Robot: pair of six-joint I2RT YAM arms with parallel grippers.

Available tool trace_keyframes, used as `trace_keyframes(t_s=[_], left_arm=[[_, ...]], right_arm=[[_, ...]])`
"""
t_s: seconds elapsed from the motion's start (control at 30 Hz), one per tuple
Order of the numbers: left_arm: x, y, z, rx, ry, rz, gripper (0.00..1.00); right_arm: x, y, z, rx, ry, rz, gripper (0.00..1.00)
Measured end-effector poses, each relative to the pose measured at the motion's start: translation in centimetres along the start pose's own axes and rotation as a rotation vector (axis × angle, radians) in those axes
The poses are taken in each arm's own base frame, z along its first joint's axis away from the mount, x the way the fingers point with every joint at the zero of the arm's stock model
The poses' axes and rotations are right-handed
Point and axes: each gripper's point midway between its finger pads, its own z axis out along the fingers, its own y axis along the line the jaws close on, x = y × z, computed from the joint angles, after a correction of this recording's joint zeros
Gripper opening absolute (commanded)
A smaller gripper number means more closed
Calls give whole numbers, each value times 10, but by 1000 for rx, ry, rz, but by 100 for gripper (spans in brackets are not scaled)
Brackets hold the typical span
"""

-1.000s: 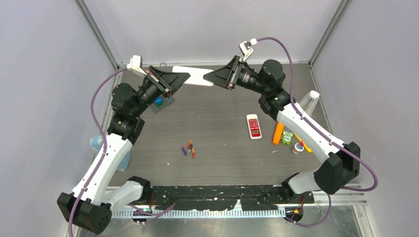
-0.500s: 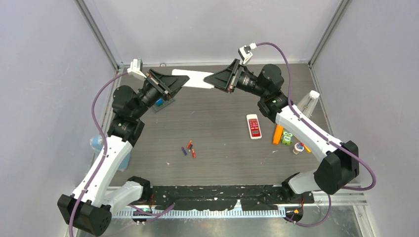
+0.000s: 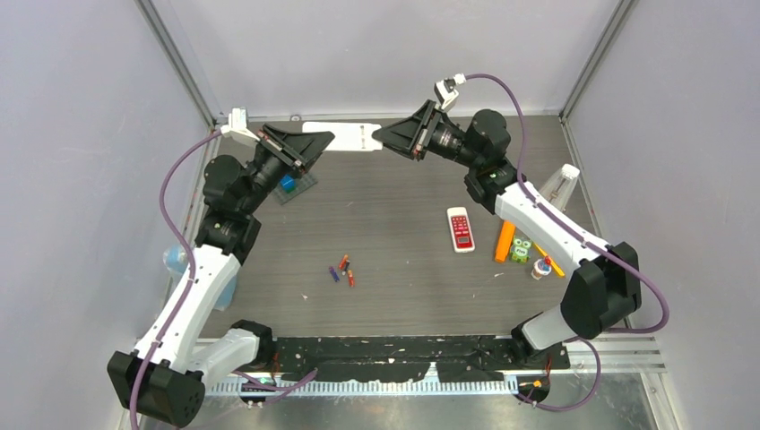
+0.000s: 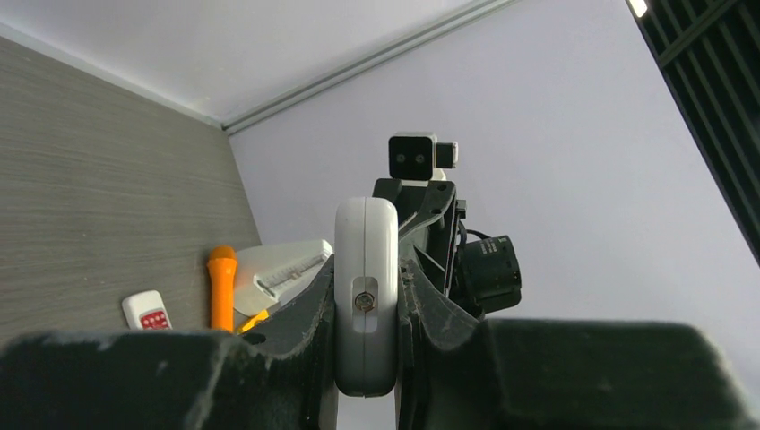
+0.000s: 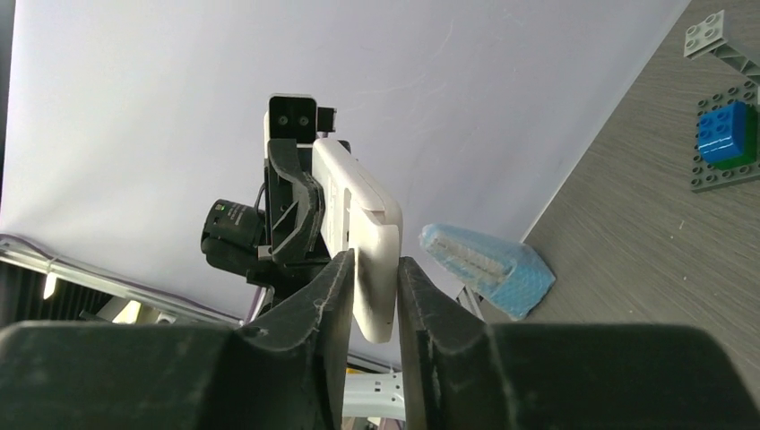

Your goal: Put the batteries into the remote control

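Currently, the white remote (image 3: pixel 345 139) is held above the table (image 3: pixel 403 296), well beyond the batteries (image 3: pixel 342 269) on the far side. The left tool (image 3: pixel 321 143) is clamped on one end and the right tool (image 3: pixel 384 136) on the other. The batteries lie loose in a small cluster on the table. A red-faced remote (image 3: pixel 461 229) lies to their right.

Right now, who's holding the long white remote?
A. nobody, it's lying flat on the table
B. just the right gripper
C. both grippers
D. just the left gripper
C: the left gripper pinches one end of the long white remote, and the right gripper pinches the other end.
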Motion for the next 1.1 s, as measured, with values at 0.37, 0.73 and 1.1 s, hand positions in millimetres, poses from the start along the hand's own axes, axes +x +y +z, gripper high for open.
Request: trace_keyframes(t_s=[0.37, 0.73, 1.1], left_arm=[[-7, 42, 3, -138, -39, 170, 0], [-2, 83, 1, -250, 22, 367, 0], [7, 105, -26, -316, 93, 557, 0]], right_arm=[[-4, -4, 6, 37, 17, 0, 6], [-7, -27, 3, 103, 8, -51, 5], [65, -250, -53, 742, 144, -87, 5]])
